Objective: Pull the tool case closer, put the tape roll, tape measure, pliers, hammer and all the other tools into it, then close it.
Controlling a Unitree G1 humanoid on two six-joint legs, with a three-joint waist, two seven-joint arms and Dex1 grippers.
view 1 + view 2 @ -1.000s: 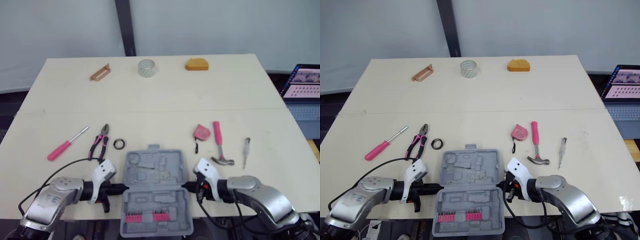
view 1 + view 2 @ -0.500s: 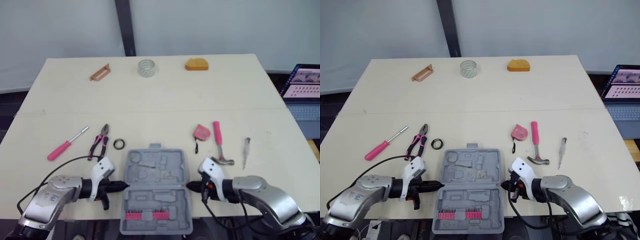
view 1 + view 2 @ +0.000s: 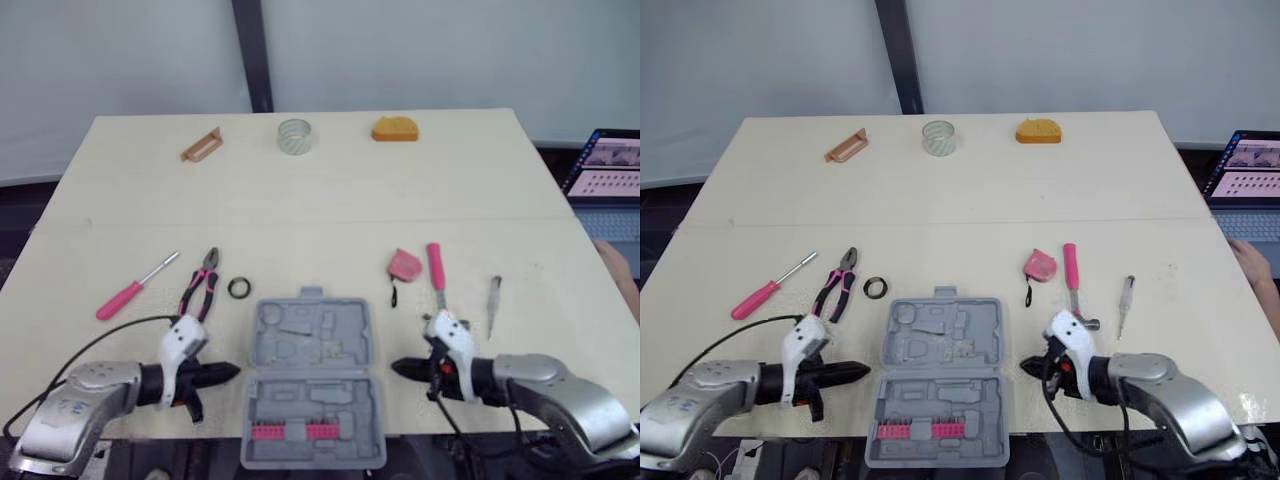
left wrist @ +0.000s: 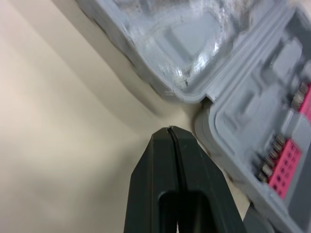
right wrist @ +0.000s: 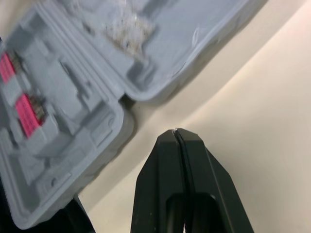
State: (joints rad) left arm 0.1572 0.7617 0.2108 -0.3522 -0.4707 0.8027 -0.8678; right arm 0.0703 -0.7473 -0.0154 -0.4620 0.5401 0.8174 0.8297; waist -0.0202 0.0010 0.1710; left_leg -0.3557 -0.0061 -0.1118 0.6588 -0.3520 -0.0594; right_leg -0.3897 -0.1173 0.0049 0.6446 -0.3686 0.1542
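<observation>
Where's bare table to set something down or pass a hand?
Wide bare band between the tape roll row and the pliers to hammer row; also right of the small screwdriver. Crowded around the tool case: left tool, right tool flank it.

Nothing here can be read from where I stand. The laptop (image 3: 608, 160) off the right edge of the counter (image 3: 300, 200) has a lit screen with rows of small marks. They may be lines of text, but they are too small to make out. Any label or brand on the moulded grey tool case (image 3: 310, 345) or the pink tape measure (image 3: 404, 263) is likewise too small to tell.
</observation>
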